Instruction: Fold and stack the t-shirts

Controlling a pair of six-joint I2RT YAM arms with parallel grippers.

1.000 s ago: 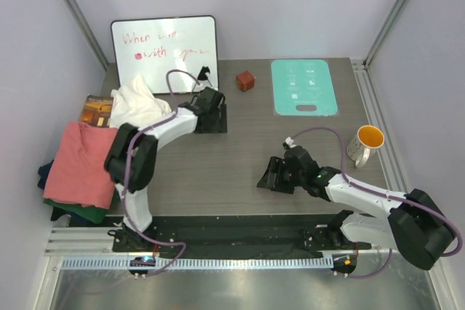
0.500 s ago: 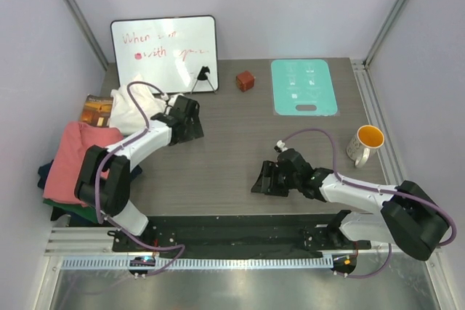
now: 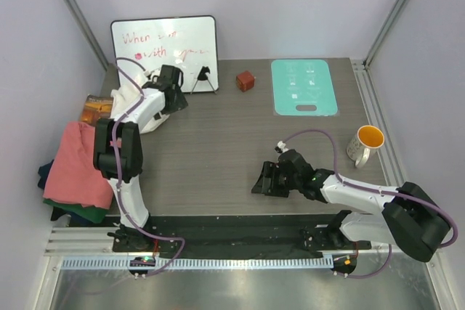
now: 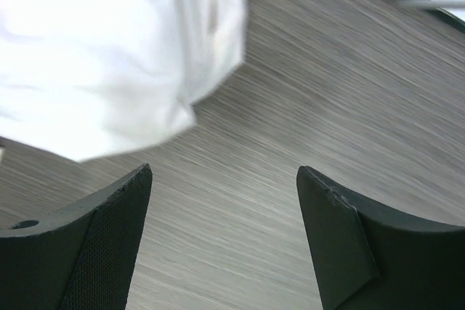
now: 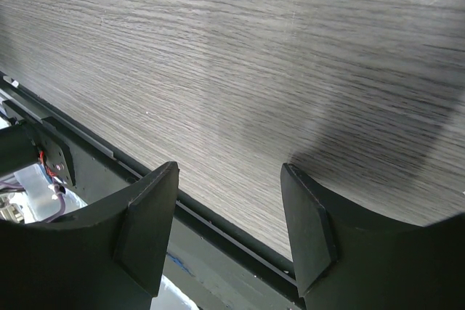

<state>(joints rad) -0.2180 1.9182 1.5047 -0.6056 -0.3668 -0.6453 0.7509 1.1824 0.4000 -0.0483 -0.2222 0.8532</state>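
Pickup stage, I judge: left hand (image 4: 221,183) spread and empty just beside white t-shirt (image 4: 109,56) crumpled far left on tabletop (image 3: 232,136); right hand (image 3: 263,178) spread, empty, near side. Next needs pinch on white cloth edge, pull toward centre

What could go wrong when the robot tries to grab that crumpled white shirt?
1. The white t-shirt lies bunched, so the open left tool might pinch just one layer and drag it messily.
2. The whiteboard stands close behind that tool; a swing could knock it.
3. The salmon-pink t-shirt sits at the left edge of the table, close to the left arm, and might get pushed off.
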